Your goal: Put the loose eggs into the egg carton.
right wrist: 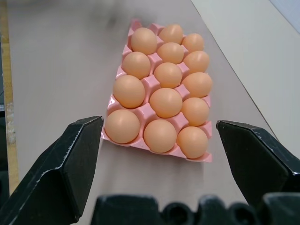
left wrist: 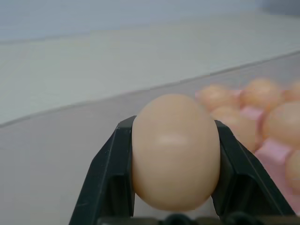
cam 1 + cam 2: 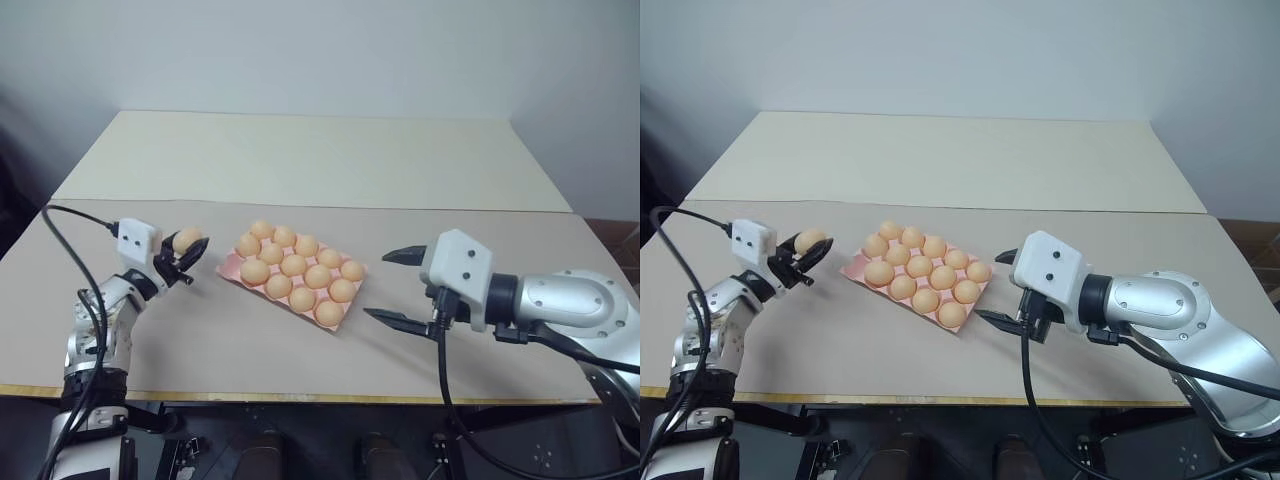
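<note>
We hold 1 egg in the left gripper (image 3: 188,258), ready for the carton.
Its fingers clamp the egg (image 3: 186,240) above the table (image 3: 300,160), left of the egg carton (image 3: 229,266); the right gripper (image 3: 395,287) waits spread wide, empty, right of it; 1 far-left cup seems free.
</note>
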Robot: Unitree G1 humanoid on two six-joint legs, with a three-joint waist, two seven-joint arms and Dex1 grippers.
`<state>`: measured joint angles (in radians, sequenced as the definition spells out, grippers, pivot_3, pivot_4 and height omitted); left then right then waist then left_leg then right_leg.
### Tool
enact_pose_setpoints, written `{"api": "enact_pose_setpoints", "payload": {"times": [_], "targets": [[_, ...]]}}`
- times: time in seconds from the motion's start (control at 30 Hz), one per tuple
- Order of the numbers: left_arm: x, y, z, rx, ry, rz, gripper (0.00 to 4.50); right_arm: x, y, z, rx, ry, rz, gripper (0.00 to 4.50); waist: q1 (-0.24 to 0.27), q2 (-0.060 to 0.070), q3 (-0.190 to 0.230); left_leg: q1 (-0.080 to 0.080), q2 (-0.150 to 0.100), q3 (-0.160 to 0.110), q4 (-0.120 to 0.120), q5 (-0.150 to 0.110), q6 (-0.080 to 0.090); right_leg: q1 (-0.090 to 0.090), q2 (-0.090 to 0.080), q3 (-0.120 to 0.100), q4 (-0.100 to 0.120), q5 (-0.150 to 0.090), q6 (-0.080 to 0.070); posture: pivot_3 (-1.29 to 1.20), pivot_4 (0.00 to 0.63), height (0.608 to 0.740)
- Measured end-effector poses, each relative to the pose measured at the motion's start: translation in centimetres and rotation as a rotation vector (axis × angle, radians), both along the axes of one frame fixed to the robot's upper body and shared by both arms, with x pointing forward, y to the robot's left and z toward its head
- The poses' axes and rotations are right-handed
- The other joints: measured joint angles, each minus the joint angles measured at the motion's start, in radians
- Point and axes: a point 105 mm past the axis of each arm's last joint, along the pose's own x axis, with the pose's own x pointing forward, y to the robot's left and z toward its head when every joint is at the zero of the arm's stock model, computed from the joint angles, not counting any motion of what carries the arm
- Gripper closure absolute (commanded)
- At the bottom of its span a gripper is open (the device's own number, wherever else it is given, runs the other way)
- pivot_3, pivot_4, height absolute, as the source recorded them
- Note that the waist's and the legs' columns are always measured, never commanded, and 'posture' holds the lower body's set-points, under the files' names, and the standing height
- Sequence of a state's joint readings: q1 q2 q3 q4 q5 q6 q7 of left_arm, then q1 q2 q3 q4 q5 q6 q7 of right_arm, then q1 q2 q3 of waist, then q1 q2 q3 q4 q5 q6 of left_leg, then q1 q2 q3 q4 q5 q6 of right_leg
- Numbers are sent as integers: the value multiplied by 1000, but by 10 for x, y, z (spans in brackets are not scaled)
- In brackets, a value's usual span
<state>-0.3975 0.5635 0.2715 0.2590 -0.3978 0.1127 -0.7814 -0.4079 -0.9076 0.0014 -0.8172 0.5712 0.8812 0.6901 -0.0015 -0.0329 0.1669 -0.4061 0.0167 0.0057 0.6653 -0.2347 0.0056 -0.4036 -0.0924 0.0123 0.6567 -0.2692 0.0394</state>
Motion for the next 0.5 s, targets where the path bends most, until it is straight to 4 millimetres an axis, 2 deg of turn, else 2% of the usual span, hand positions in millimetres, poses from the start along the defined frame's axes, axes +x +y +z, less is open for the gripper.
{"api": "enact_pose_setpoints", "payload": {"times": [0.2,0.37,0.5], "targets": [[-9,-28,-13,33,37,-170,2771,1,1,1,14,-13,-13,0,-1,0,0,0,0,0,0,0,0,0,1,0,0,0,0,0,150,740],[-4,-37,-19,54,49,-201,2771,0,1,1,17,-25,-24,0,-1,0,0,0,0,0,0,0,0,0,1,0,0,0,0,0,150,740],[-3,-41,-19,78,39,-227,1571,0,0,-2,19,-17,-41,0,-1,0,0,0,0,0,0,0,0,0,1,0,0,0,0,0,150,740]]}}
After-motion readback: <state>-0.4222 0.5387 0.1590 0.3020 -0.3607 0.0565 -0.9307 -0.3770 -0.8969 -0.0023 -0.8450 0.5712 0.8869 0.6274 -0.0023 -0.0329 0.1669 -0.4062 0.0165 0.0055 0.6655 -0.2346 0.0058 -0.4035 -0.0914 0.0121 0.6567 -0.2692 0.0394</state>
